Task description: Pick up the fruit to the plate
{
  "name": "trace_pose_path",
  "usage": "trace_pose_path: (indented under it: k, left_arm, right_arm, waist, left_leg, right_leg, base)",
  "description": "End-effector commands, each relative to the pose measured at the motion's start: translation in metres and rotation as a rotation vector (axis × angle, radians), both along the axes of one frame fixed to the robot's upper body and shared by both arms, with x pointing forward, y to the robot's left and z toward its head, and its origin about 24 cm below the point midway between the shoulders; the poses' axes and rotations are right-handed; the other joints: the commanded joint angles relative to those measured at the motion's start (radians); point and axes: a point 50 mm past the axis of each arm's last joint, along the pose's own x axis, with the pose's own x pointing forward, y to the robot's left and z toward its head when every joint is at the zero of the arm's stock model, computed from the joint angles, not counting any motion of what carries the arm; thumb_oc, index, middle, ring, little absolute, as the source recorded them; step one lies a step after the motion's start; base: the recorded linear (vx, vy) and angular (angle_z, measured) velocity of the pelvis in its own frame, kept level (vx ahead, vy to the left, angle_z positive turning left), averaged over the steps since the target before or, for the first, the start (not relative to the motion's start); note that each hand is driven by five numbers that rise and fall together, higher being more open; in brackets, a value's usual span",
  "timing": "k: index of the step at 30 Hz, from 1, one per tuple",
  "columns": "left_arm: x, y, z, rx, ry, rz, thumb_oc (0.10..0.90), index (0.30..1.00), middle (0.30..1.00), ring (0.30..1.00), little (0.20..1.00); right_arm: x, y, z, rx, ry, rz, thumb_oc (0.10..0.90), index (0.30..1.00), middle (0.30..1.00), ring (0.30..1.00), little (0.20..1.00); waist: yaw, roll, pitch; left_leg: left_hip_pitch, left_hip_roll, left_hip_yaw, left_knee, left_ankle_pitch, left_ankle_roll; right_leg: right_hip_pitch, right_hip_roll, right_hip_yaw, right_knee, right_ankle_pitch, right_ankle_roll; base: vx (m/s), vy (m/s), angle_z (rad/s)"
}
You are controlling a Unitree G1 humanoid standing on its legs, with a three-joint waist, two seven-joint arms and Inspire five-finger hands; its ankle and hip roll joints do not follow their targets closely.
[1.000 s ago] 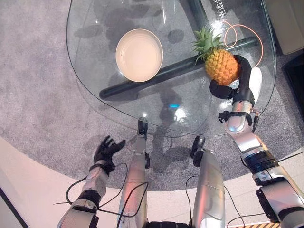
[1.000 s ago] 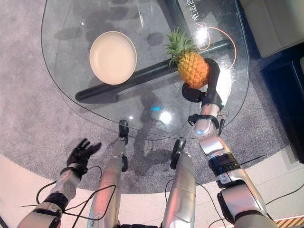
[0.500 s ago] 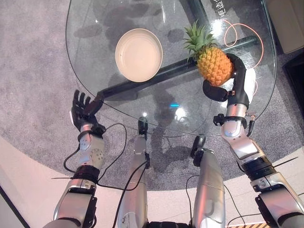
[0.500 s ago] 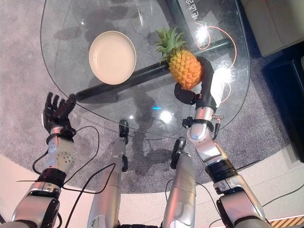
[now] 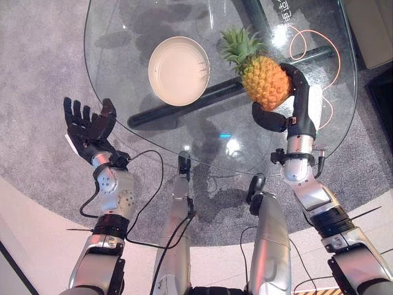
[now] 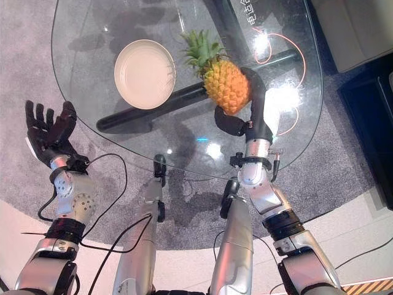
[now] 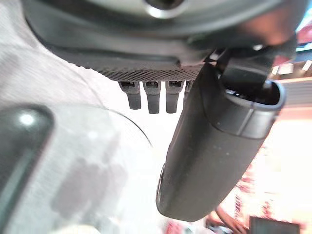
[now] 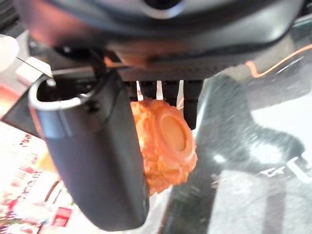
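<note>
Glass table (image 5: 141,132): rounded clear top over grey carpet (image 5: 37,74), dark bar of the frame visible through the glass; white print at the far right edge, too cut off to read. Orange cord (image 5: 334,58) looped on the glass at far right.

Right arm: reaching up from the lower right over the near right part of the table, forearm roughly upright in the head views. Left arm: raised at the left, off the table's near left edge, over the carpet.

Plate (image 5: 178,70): round, cream, bare, on the glass at far centre-left.

Pineapple (image 5: 265,82): lifted clear of the glass, tilted with its green crown towards the far left, just right of the plate and not touching it.

Right hand (image 5: 293,109): curled round the pineapple's body, thumb under its near side, fingers behind its right side; orange base seen between thumb and fingers in the right wrist view (image 8: 163,141).

Left hand (image 5: 88,130): spread wide, palm up, fingers straight, holding nothing.
</note>
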Motion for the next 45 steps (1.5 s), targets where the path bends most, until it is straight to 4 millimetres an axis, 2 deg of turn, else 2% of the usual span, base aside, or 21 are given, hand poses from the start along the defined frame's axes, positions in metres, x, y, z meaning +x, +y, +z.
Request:
trace_pose_path:
  k: [1,5,14,21,28,33,45]
  left_arm:
    - [-0.01,0.007,0.053,0.131,-0.27,0.05,0.8,0.9,0.9,0.9,0.9]
    - [-0.009,-0.01,0.066,0.181,-0.318,-0.037,0.8,0.9,0.9,0.9,0.9]
    - [-0.01,-0.03,0.084,0.221,-0.409,-0.19,0.8,0.9,0.9,0.9,0.9]
    - [-0.004,-0.065,0.088,0.254,-0.418,-0.488,0.8,0.9,0.9,0.9,0.9]
    - [0.002,-0.088,0.085,0.111,-0.451,-0.755,0.8,0.9,0.9,0.9,0.9]
    - [0.005,-0.099,0.085,0.03,-0.459,-0.864,0.8,0.9,0.9,0.9,0.9]
    - [0.004,-0.114,0.093,-0.061,-0.493,-0.947,0.8,0.9,0.9,0.9,0.9]
  right_arm:
    - [-0.025,0.021,0.069,0.001,-0.387,0.147,0.1,0.3,0.3,0.3,0.2]
    - [-0.028,0.027,0.077,-0.016,-0.422,0.18,0.1,0.3,0.3,0.3,0.2]
    - [-0.033,0.031,0.084,-0.027,-0.458,0.218,0.1,0.3,0.3,0.3,0.2]
    - [-0.041,0.04,0.093,-0.049,-0.521,0.273,0.1,0.3,0.3,0.3,0.2]
    - [-0.05,0.051,0.103,-0.072,-0.59,0.341,0.1,0.3,0.3,0.3,0.2]
    - [-0.054,0.056,0.108,-0.07,-0.614,0.377,0.1,0.3,0.3,0.3,0.2]
    - [-0.061,0.071,0.116,-0.069,-0.639,0.461,0.1,0.3,0.3,0.3,0.2]
  waist:
    - [-0.006,-0.034,-0.019]
    - [-0.006,-0.035,-0.019]
    - [-0.012,-0.037,-0.019]
    - [-0.018,-0.035,-0.019]
    - [-0.029,-0.035,-0.019]
    - [-0.033,-0.035,-0.019]
    - [-0.036,-0.036,-0.019]
  left_leg:
    - [0.001,0.0,0.04,0.252,-0.234,0.021]
    - [0.003,0.0,0.039,0.248,-0.233,0.023]
    - [0.008,0.0,0.043,0.248,-0.232,0.024]
    - [0.007,0.002,0.049,0.247,-0.231,0.027]
    - [0.009,0.003,0.054,0.246,-0.23,0.029]
    - [0.011,0.002,0.055,0.246,-0.231,0.03]
    - [0.012,0.001,0.058,0.241,-0.226,0.029]
  right_leg:
    - [0.051,0.017,0.013,-0.27,0.217,0.024]
    - [0.055,0.02,0.013,-0.275,0.221,0.025]
    - [0.06,0.02,0.018,-0.283,0.229,0.03]
    - [0.058,0.017,0.02,-0.287,0.238,0.035]
    - [0.057,0.019,0.027,-0.294,0.246,0.039]
    - [0.06,0.018,0.029,-0.301,0.25,0.041]
    - [0.063,0.017,0.029,-0.307,0.253,0.04]
  base:
    - [0.0,0.0,0.0]
    - [0.0,0.0,0.0]
    - [0.0,0.0,0.0]
    - [0.0,0.0,0.0]
    - [0.0,0.0,0.0]
    - [0.0,0.0,0.0]
    - [0.0,0.0,0.0]
